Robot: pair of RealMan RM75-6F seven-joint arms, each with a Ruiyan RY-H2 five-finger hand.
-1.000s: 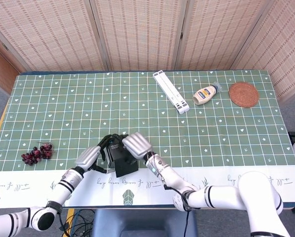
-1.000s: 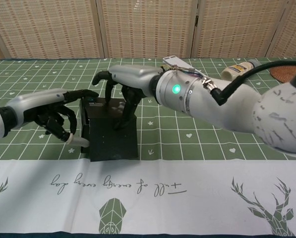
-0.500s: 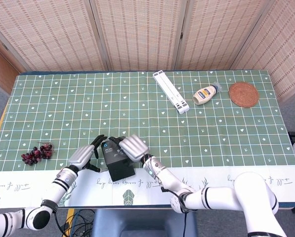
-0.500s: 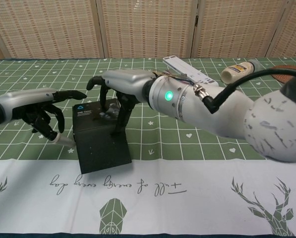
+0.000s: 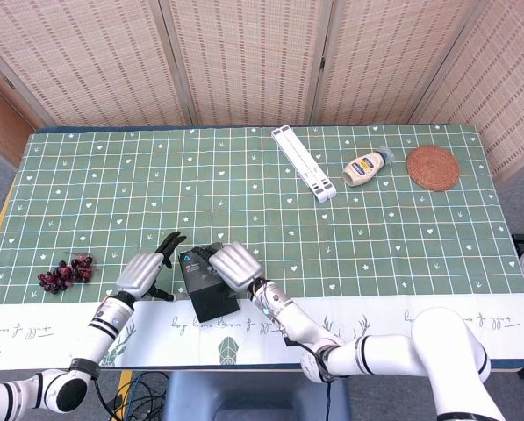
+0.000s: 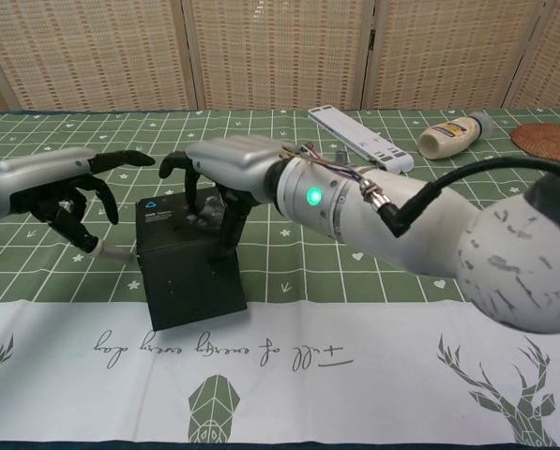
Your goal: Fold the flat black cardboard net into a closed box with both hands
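At the near edge of the worktop [image 5: 349, 254], the left hand [image 6: 68, 192] hangs with fingers loosely curled, holding nothing, just left of the black box [image 6: 186, 258], on whose top the right hand [image 6: 219, 169] presses its fingertips.

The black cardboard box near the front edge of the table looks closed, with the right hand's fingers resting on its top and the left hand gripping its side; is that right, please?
Not quite: the left hand is not gripping anything. The chest view shows it hanging beside the black cardboard box, apart from it. The rest stands: the box looks closed and the right hand has fingers resting on its top.
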